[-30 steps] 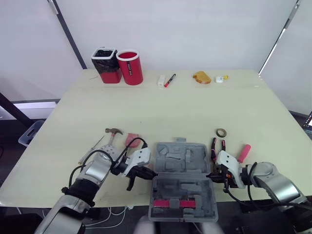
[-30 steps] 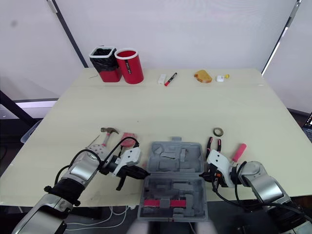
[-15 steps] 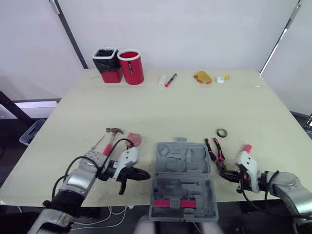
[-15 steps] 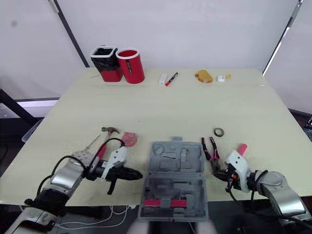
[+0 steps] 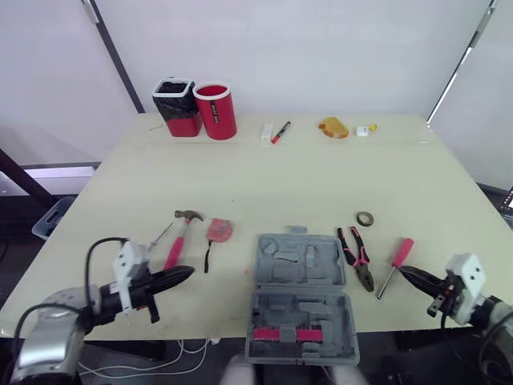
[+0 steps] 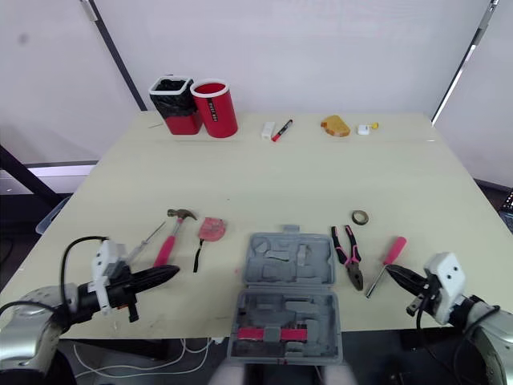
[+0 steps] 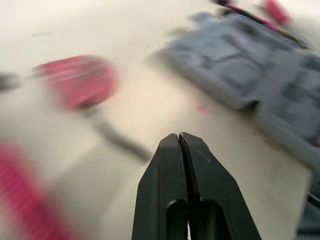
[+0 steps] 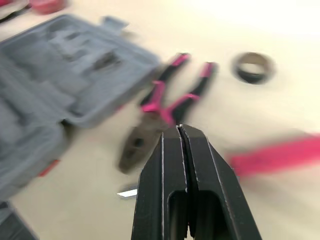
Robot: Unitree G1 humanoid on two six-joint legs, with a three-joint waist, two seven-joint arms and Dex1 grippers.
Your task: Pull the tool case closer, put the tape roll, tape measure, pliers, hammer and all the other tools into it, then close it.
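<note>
The grey tool case (image 5: 300, 261) lies open at the table's front edge, its lower half (image 5: 301, 325) holding a pink-handled tool. Left of it are the pink tape measure (image 5: 218, 231), the pink-handled hammer (image 5: 181, 231) and a thin screwdriver (image 5: 156, 238). To its right lie the pliers (image 5: 357, 255), the tape roll (image 5: 365, 218) and a pink screwdriver (image 5: 394, 261). My left gripper (image 5: 187, 272) is shut and empty, low near the front edge, left of the case. My right gripper (image 5: 403, 272) is shut and empty, just right of the pink screwdriver.
At the back left stand a red cup (image 5: 215, 111) and a red bin with a black liner (image 5: 176, 106). A marker (image 5: 279, 131), a white block (image 5: 265, 132), a yellow object (image 5: 332, 127) and a small white piece (image 5: 363, 130) lie along the far edge.
Both grippers have drawn away from the case's sides, the left one going left and the right one going right, uncovering the pliers. The case has stayed in place.
</note>
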